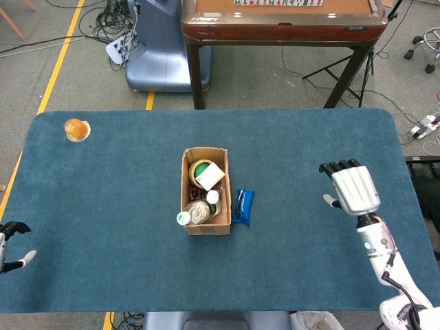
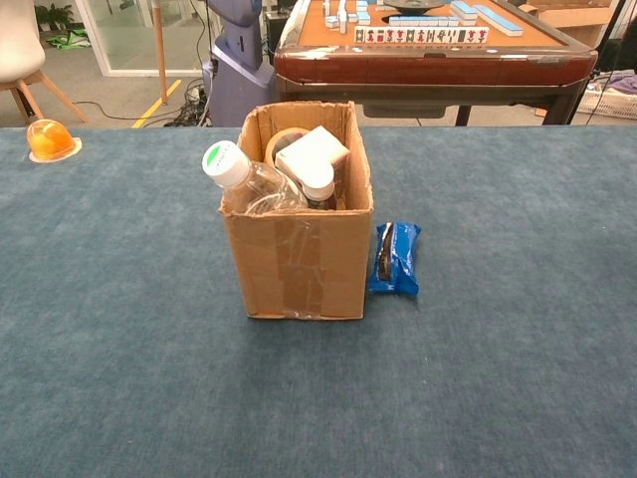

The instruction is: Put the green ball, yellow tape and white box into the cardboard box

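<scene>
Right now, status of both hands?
Left hand: only its edge shows at the frame border; open.
Right hand: open, empty, over the table, away from the box.
</scene>
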You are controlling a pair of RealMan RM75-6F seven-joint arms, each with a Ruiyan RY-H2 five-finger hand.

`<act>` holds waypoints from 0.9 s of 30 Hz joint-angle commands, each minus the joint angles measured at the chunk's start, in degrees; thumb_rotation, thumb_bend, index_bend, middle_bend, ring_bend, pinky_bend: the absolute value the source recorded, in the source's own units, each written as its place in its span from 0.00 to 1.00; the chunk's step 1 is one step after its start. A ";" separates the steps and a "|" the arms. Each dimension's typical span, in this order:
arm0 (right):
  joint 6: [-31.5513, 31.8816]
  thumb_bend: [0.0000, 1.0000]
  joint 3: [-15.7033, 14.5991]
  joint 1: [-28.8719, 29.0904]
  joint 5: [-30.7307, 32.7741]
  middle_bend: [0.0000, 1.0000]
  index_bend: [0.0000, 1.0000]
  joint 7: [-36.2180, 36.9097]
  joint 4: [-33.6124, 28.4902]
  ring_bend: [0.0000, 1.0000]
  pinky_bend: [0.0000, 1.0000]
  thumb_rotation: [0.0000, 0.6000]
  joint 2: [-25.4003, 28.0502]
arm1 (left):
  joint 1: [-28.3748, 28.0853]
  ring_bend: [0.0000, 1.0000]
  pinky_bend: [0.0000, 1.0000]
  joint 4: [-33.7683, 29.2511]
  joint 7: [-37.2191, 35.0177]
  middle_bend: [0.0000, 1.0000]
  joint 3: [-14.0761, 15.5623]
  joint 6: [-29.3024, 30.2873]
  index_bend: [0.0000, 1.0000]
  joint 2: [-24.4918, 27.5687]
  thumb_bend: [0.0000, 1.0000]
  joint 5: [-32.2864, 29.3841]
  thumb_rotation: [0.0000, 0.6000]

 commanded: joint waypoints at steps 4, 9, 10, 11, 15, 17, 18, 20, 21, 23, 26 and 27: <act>9.85 0.00 -4.04 -8.75 -6.48 0.41 0.41 2.70 1.66 0.35 0.33 1.00 -0.31 | 0.15 0.41 0.57 -0.09 -0.06 0.44 -0.05 0.92 0.38 -0.11 0.15 0.69 1.00; 14.61 0.00 -4.77 -13.66 -7.82 0.41 0.41 5.24 3.95 0.35 0.33 1.00 -1.12 | 0.29 0.41 0.57 -0.73 1.55 0.44 0.18 1.71 0.37 -0.40 0.15 1.46 1.00; 15.04 0.00 -4.84 -14.35 -7.83 0.41 0.41 5.72 4.20 0.35 0.33 1.00 -1.18 | 0.31 0.41 0.57 -0.93 1.97 0.44 0.28 1.59 0.37 -0.37 0.15 1.38 1.00; 15.39 0.00 -4.89 -14.99 -7.79 0.41 0.41 6.15 4.43 0.35 0.33 1.00 -1.25 | 0.30 0.41 0.57 -1.16 2.45 0.44 0.39 1.37 0.37 -0.33 0.15 1.22 1.00; 16.03 0.00 -4.80 -17.30 -7.34 0.41 0.41 8.02 5.86 0.35 0.33 1.00 -1.80 | 0.17 0.40 0.57 -2.41 4.54 0.44 0.80 0.24 0.36 0.09 0.15 0.39 1.00; 15.95 0.00 -4.68 -18.01 -7.19 0.41 0.41 9.08 6.59 0.35 0.33 1.00 -1.98 | 0.08 0.40 0.57 -2.57 4.94 0.44 0.76 0.10 0.36 0.00 0.15 0.22 1.00; 15.96 0.00 -4.51 -18.44 -7.10 0.41 0.41 9.84 7.17 0.35 0.33 1.00 -2.13 | 0.04 0.40 0.57 -2.53 5.11 0.44 0.75 0.04 0.36 -0.09 0.15 0.12 1.00; 15.97 0.00 -4.20 -19.03 -6.95 0.41 0.41 10.84 8.07 0.35 0.33 1.00 -2.39 | -0.01 0.40 0.57 -2.39 5.35 0.44 0.73 -0.02 0.36 -0.23 0.15 0.01 1.00; 15.81 0.00 -3.97 -19.33 -6.73 0.41 0.41 11.23 8.42 0.35 0.33 1.00 -2.41 | -0.03 0.40 0.57 -2.33 5.48 0.44 0.72 -0.05 0.36 -0.33 0.15 -0.05 1.00; 15.65 0.00 -3.62 -19.69 -6.84 0.41 0.41 11.64 8.42 0.35 0.33 1.00 -1.91 | -0.13 0.40 0.57 -2.26 5.60 0.44 0.72 -0.11 0.36 -0.50 0.15 0.01 1.00; 16.06 0.00 -2.87 -20.24 -7.04 0.41 0.41 12.65 8.71 0.35 0.33 1.00 -1.54 | -0.28 0.40 0.57 -2.16 5.76 0.44 0.74 -0.25 0.36 -0.75 0.15 0.10 1.00; 15.94 0.00 -2.71 -20.35 -7.07 0.41 0.41 12.99 8.78 0.35 0.33 1.00 -1.38 | -0.33 0.40 0.57 -2.14 5.78 0.44 0.73 -0.34 0.36 -0.85 0.15 0.03 1.00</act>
